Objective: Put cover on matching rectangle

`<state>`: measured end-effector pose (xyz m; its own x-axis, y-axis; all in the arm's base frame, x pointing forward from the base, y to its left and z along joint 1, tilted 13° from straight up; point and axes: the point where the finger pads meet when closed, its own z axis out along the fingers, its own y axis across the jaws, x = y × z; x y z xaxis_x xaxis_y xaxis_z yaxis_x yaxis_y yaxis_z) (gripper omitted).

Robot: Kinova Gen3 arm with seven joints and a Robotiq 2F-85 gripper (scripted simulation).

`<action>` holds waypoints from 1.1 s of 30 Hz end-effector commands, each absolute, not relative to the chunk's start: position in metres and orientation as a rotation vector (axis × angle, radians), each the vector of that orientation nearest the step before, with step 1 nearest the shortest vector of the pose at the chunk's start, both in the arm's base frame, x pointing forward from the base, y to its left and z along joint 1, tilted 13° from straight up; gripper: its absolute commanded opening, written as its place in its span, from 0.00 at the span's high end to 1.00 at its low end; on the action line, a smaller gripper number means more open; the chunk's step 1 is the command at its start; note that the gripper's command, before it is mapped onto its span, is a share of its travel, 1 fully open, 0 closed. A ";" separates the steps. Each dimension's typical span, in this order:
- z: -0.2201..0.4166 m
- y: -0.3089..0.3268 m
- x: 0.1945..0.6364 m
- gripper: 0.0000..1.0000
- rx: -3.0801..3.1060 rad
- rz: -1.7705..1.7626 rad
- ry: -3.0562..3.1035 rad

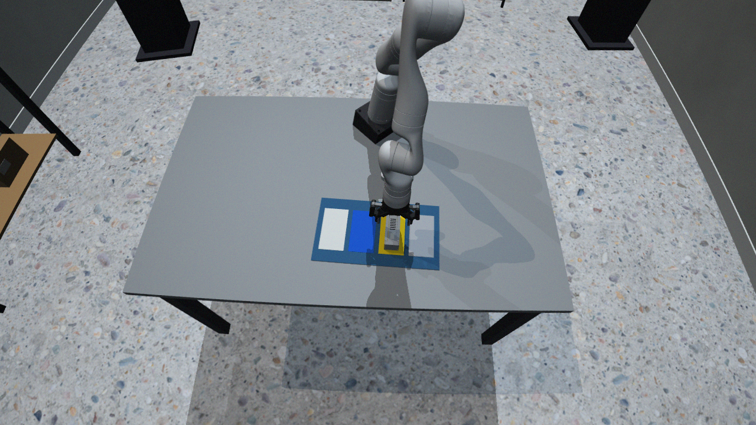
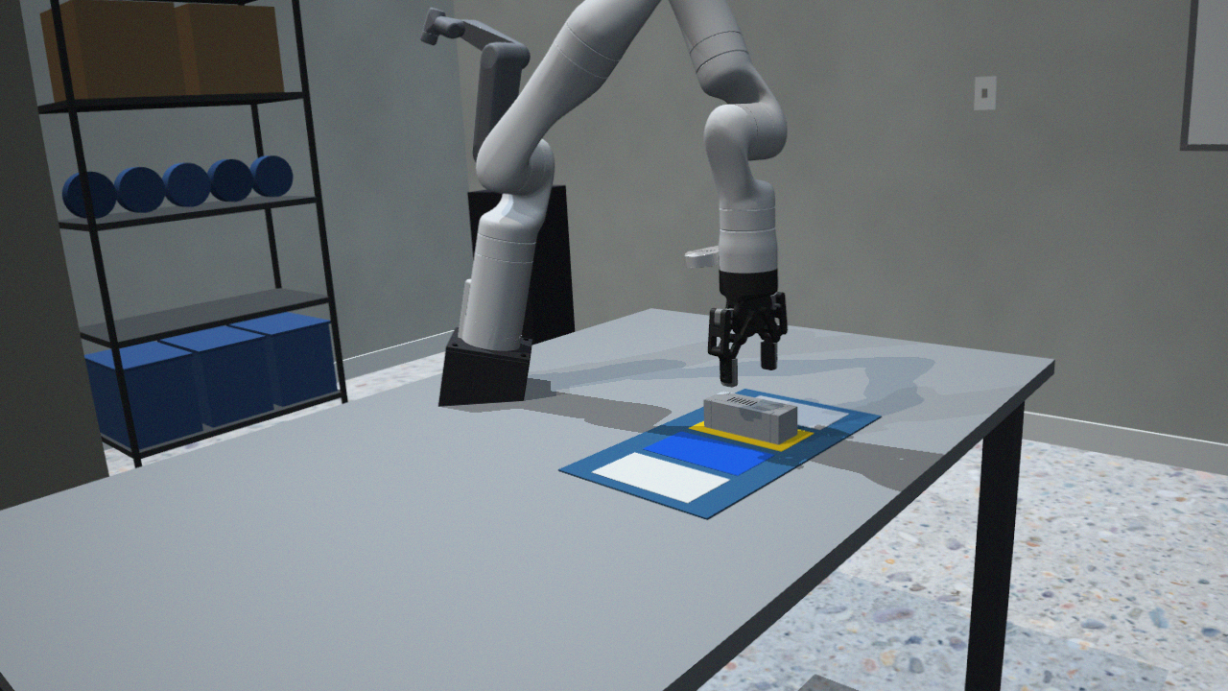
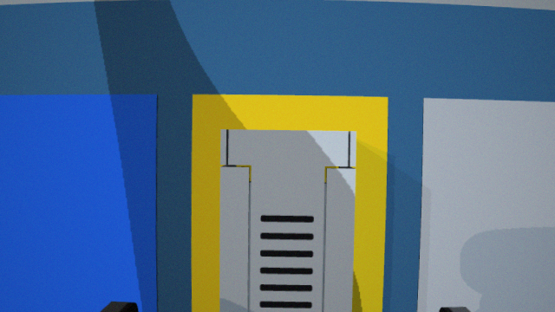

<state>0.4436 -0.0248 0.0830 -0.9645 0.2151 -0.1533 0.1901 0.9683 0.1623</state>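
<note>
- you see the gripper (image 2: 747,364) hanging above the table (image 2: 343,515), with its fingers spread wide and nothing between them; it is released.
- the cover (image 2: 749,417) rests on the yellow rectangle (image 2: 793,440), well under the fingertips and not touching them.
- in the wrist view the cover (image 3: 287,195) lies inside the yellow rectangle (image 3: 205,173), with a yellow border showing on the left, on the right and at the far end; its near end runs out of the picture at the bottom.
- the closed top of the cover faces up; you can see a row of dark slots on it, so the open side is down.
- the two dark fingertips show only at the bottom corners of the wrist view, one on each side of the cover.
- the blue rectangle (image 1: 361,231) is just beside the yellow one, and the white rectangle (image 1: 333,228) is beyond it, at the end of the mat (image 1: 370,203).
- on the other side of the yellow rectangle there is a pale grey rectangle (image 1: 423,236), partly in the shadow of the arm.
- in the top view the gripper (image 1: 393,211) stands over the far end of the cover (image 1: 392,235).
</note>
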 end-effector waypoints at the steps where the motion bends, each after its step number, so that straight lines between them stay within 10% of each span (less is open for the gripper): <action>1: 0.094 -0.026 0.442 0.00 0.306 0.218 2.946; 33: 0.127 -0.031 0.436 0.00 0.306 0.218 2.946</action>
<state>0.4354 -0.0305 0.1267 -0.9646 0.2149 -0.1529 0.1901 0.9683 0.1620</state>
